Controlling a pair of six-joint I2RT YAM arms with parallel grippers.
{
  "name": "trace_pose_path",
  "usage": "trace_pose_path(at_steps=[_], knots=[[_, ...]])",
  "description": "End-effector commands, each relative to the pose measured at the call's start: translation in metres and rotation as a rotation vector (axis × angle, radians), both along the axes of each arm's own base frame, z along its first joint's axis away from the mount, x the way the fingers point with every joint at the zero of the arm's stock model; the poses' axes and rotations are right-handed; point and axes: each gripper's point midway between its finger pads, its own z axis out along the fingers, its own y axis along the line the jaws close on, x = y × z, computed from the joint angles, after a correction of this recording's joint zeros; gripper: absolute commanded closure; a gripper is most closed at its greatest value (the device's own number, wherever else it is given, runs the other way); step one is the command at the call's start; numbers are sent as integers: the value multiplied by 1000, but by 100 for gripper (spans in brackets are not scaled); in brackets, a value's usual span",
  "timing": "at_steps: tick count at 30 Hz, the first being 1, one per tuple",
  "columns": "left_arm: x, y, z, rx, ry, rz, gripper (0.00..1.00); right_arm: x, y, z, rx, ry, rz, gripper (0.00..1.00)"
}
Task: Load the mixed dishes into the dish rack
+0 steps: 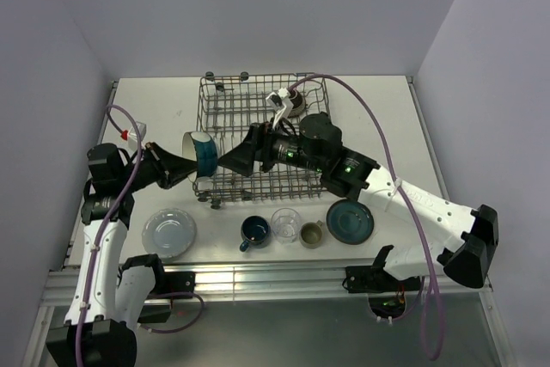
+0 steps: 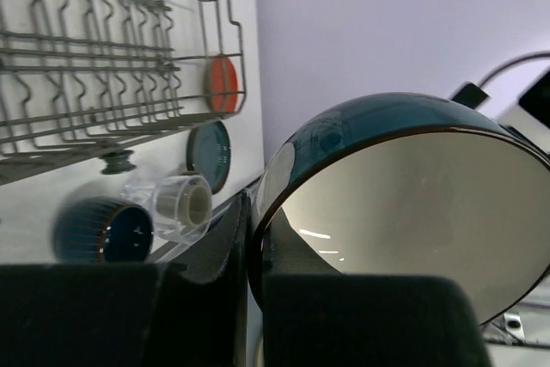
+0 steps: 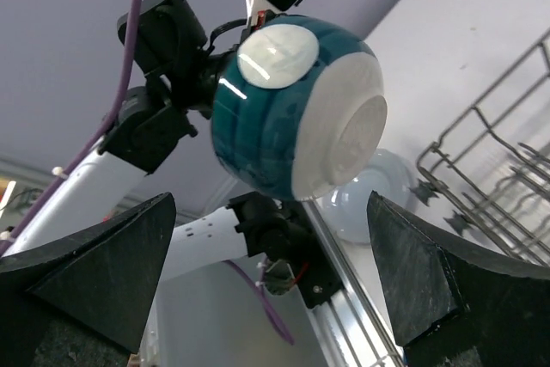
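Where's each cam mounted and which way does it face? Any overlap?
Top external: above and behind the bases, looking down on the table and dish rack; left arm and right arm show.
Left wrist: on the left arm, looking along the left pincer, shut on the teal bowl; its fingers show.
Right wrist: on the right arm, looking between the fingers of the open right pincer at the bowl's underside.
Shared: all see bowl and rack.

We log: white table (image 1: 163,100) | we see pale lilac walls (image 1: 258,15) behind and at both sides | we see a silver metal rail (image 1: 275,277) along the table's near edge
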Motion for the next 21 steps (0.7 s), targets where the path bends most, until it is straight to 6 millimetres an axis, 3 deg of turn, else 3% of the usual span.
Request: trace_pose_path(at_steps=[1, 6, 17, 21], knots=[[-16, -13, 46, -67, -163, -113, 100, -8, 16, 20, 91, -22, 86, 0], [-16, -14, 51, -61, -172, -110, 100, -5, 30, 14, 94, 6, 109, 0], [-6, -11, 43, -5, -149, -72, 100, -7, 35, 24, 114, -16, 107, 0], [-1, -9, 44, 39, -156, -37, 100, -5, 43, 19, 81, -1, 105, 0]])
